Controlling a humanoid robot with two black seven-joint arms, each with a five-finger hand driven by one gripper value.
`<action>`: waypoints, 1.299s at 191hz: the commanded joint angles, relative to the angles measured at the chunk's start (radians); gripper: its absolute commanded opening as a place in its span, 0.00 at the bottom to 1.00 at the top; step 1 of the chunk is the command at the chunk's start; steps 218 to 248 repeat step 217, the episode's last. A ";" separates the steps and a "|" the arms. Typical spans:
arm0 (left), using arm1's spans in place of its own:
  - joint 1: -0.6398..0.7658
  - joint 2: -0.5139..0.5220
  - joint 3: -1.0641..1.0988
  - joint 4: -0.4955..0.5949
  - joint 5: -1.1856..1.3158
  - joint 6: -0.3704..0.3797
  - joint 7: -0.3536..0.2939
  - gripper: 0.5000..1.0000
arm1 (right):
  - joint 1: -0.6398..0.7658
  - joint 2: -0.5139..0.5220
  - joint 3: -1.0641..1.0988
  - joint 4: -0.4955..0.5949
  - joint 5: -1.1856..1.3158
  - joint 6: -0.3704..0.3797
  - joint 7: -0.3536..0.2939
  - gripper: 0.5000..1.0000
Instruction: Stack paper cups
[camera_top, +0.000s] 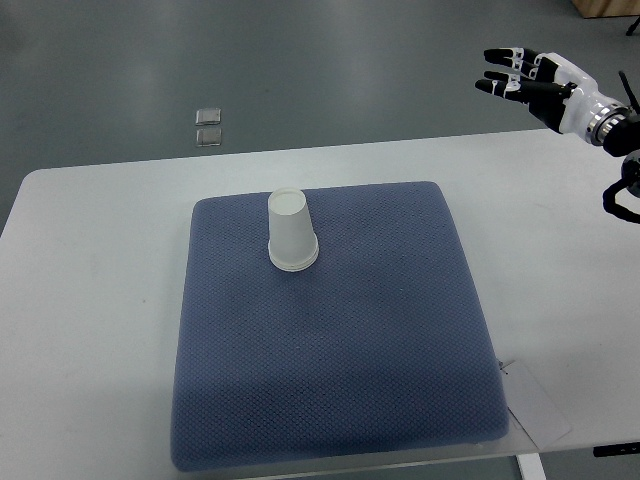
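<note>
A white paper cup stands upside down on the blue-grey mat, near its far edge, left of the middle. I cannot tell whether it is a single cup or a stack. My right hand is raised at the upper right, well away from the cup, fingers spread and holding nothing. The left arm does not show.
The mat lies on a white table. A white paper tag lies on the table at the mat's near right corner. Two small clear squares lie on the grey floor beyond the table.
</note>
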 joint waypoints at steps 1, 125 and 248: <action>0.000 0.000 0.000 0.000 0.000 0.000 0.000 1.00 | -0.027 0.002 -0.008 -0.002 0.083 -0.034 0.003 0.74; 0.000 0.000 0.000 0.000 0.000 0.000 0.000 1.00 | -0.137 0.085 -0.018 -0.045 0.077 -0.009 0.013 0.83; 0.000 0.000 0.000 0.000 0.000 0.000 0.000 1.00 | -0.163 0.180 0.003 -0.034 -0.046 0.078 0.021 0.83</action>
